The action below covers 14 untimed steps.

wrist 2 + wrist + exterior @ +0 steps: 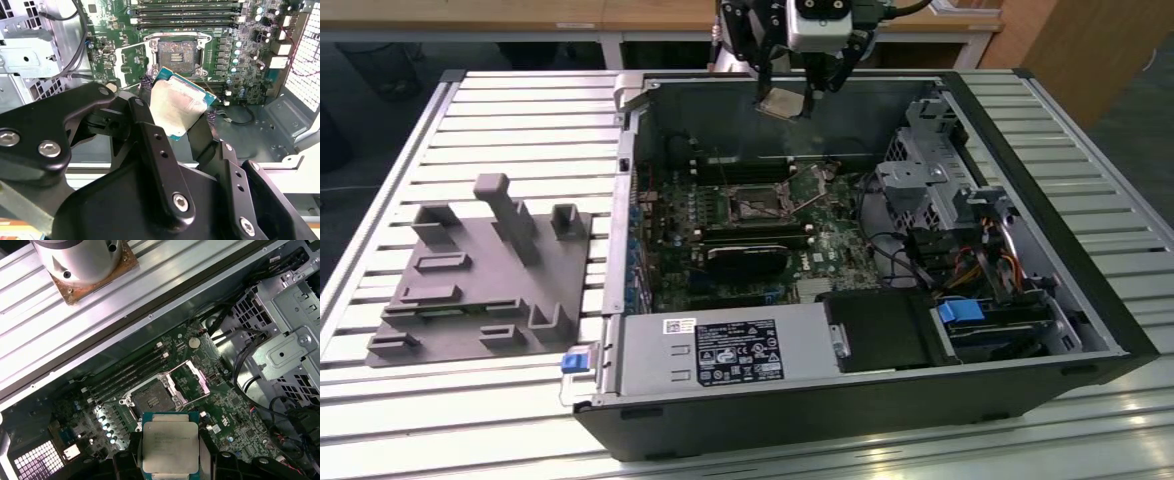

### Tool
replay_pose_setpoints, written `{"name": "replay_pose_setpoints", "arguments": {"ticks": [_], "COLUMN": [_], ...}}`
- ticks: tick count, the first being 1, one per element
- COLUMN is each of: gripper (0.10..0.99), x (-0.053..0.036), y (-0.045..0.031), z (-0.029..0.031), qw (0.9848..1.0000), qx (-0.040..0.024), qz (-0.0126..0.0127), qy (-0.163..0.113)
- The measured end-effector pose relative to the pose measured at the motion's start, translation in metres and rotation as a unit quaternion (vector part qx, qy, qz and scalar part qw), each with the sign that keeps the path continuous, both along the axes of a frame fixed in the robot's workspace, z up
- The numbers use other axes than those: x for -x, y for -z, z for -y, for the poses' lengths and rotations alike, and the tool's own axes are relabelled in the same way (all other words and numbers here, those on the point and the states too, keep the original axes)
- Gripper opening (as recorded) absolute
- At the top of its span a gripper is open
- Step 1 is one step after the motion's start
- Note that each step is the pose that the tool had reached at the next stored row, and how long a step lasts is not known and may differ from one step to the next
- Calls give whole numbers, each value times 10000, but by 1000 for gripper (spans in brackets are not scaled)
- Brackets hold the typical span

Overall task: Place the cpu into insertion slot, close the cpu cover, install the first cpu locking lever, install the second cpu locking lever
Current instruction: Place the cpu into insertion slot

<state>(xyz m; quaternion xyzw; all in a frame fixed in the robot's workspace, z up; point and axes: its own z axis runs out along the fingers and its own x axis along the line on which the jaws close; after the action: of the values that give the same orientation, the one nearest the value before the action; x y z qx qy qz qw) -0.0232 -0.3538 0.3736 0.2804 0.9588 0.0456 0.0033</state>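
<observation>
We see the cpu (781, 103) held clear of the open insertion slot (758, 207).
The flat square chip, silver-beige on top, hangs tilted between the fingers (150, 135) at the exterior view's upper centre. The dark, silver-rimmed slot lies bare mid-frame, and in the first wrist view its cpu cover (192, 381) is swung open beside it.

cpu (169, 444) above motherboard (227, 412), near insertion slot (150, 399)
</observation>
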Motion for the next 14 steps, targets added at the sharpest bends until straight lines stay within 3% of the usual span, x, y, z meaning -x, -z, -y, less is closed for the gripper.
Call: {"name": "replay_pose_setpoints", "arguments": {"ticks": [14], "gripper": [541], "x": [0], "y": [5], "z": [0], "qw": [9997], "qx": [0], "qz": [0], "qy": [256]}}
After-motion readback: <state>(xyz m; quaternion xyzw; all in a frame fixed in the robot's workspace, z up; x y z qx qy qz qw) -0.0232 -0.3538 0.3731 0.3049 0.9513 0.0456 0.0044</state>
